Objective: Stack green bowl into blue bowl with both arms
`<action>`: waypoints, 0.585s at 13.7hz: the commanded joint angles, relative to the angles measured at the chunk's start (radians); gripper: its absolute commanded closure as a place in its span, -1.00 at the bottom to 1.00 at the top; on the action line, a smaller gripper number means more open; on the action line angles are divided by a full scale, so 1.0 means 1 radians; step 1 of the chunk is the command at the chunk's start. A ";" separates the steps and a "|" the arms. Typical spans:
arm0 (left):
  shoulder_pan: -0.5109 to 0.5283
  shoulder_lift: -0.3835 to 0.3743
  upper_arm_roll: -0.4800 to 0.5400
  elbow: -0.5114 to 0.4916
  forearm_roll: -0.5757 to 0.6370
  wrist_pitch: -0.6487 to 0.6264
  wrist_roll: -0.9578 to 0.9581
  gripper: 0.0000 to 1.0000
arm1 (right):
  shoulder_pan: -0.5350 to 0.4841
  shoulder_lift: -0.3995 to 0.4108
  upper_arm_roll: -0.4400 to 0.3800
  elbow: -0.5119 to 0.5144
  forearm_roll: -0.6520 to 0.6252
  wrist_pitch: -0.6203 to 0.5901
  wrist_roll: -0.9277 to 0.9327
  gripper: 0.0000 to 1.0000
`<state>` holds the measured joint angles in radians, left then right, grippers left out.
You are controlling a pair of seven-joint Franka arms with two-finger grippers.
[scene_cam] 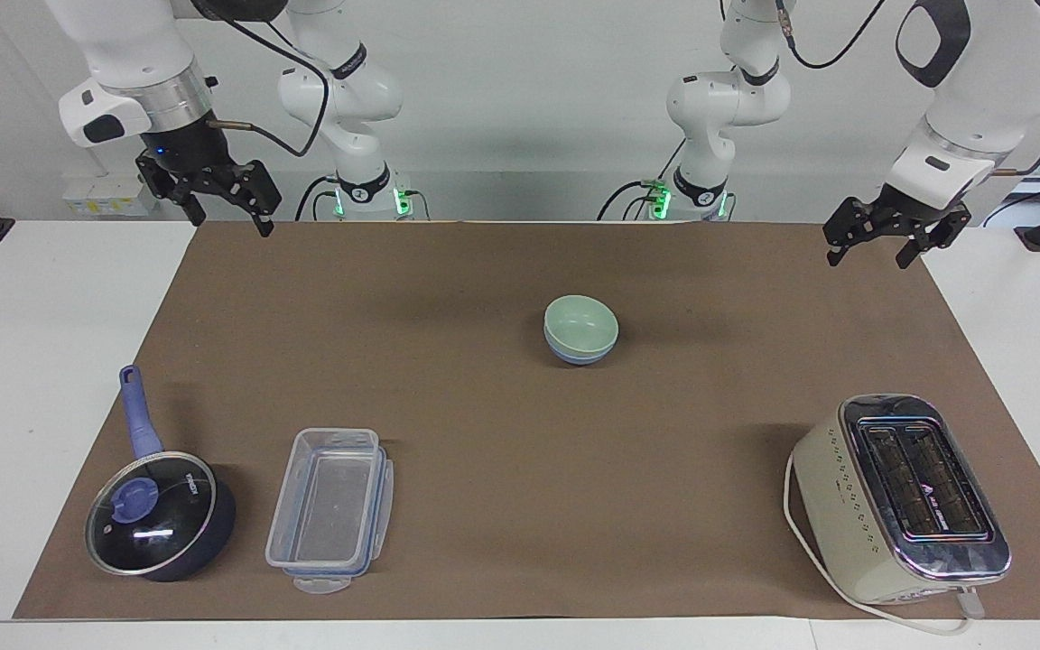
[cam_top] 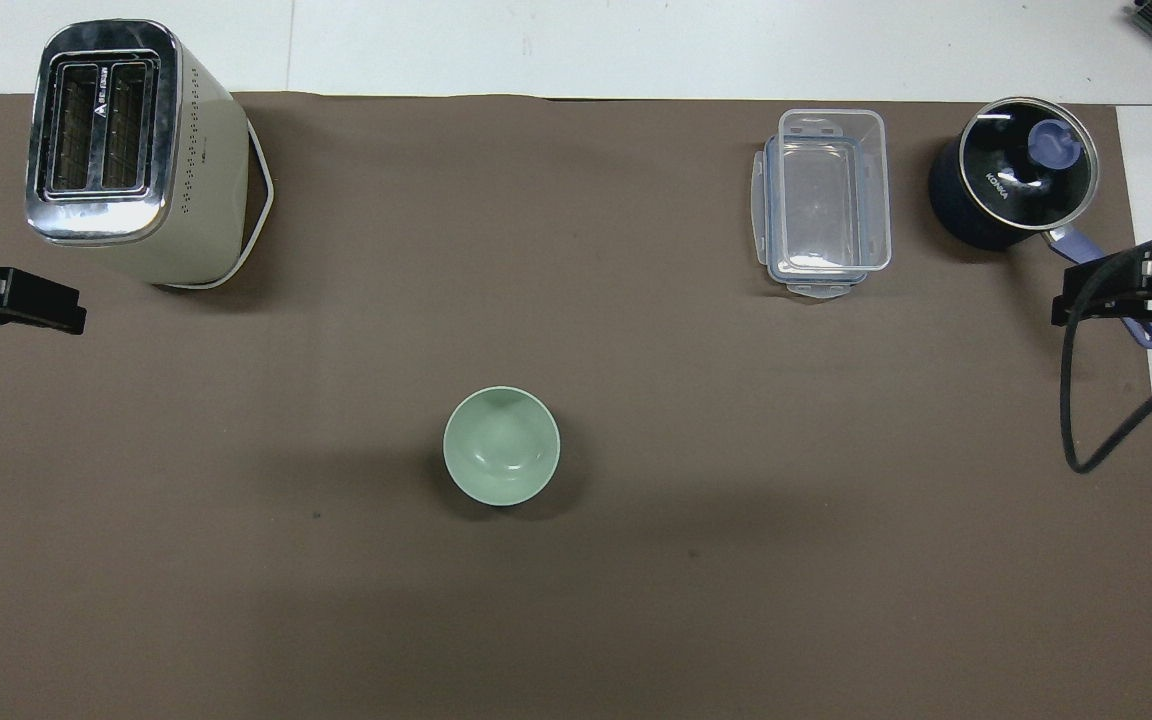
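The pale green bowl (scene_cam: 580, 322) sits nested upright inside the light-blue bowl (scene_cam: 574, 355) in the middle of the brown mat. In the overhead view only the green bowl (cam_top: 501, 445) shows; the blue bowl is hidden under it. My right gripper (scene_cam: 231, 224) is open and empty, raised over the mat's side edge at the right arm's end. It also shows in the overhead view (cam_top: 1126, 305). My left gripper (scene_cam: 868, 262) is open and empty, raised over the mat's edge at the left arm's end, and waits (cam_top: 36, 300).
A dark-blue lidded saucepan (scene_cam: 159, 515) and a clear plastic box (scene_cam: 330, 510) stand at the right arm's end, farther from the robots than the bowls. A cream toaster (scene_cam: 899, 496) stands at the left arm's end, also farther.
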<state>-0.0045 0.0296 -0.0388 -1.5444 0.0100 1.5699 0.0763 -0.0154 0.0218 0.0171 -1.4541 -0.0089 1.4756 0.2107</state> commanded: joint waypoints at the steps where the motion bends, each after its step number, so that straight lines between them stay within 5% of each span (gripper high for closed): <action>1: 0.008 -0.010 -0.004 0.000 0.008 -0.016 0.007 -1.00 | -0.006 -0.046 0.006 -0.074 -0.003 0.028 -0.028 -1.00; 8: 0.008 -0.010 -0.004 0.000 0.008 -0.016 0.007 -1.00 | 0.005 -0.057 0.007 -0.086 -0.002 0.032 -0.037 -1.00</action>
<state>-0.0045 0.0296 -0.0388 -1.5445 0.0100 1.5699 0.0763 -0.0059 -0.0074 0.0195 -1.5008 -0.0089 1.4799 0.2091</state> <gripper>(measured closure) 0.000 0.000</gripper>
